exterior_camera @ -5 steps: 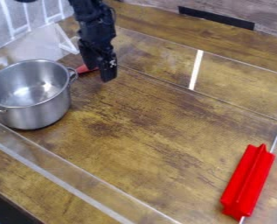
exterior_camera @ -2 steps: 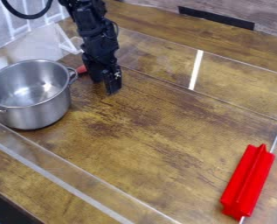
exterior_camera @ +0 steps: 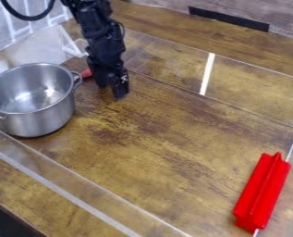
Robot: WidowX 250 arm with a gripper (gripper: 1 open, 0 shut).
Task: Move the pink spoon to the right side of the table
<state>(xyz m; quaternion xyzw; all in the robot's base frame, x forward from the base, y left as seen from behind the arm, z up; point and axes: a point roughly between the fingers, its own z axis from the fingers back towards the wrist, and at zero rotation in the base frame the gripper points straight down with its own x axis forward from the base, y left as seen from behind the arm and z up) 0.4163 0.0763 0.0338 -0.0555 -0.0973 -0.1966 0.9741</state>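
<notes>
Only a short reddish-pink tip of the pink spoon [exterior_camera: 83, 73] shows, lying on the table [exterior_camera: 174, 120] between the steel pot's rim and my gripper. The rest of it is hidden behind the black fingers. My gripper [exterior_camera: 113, 87] points straight down at the back left, its fingertips low at the tabletop just right of that tip. The fingers look spread apart, and I see nothing held between them.
A steel pot [exterior_camera: 31, 97] stands at the left, close beside the gripper. A long bright red ridged bar [exterior_camera: 262, 192] lies at the front right corner. Clear acrylic strips [exterior_camera: 208, 74] run across the dark wood planks. Crumpled clear plastic [exterior_camera: 38, 46] lies behind the pot.
Compared with a second ago, the gripper has come down and shifted slightly right and forward, to the tabletop beside the spoon. It has held still over the last moments.
</notes>
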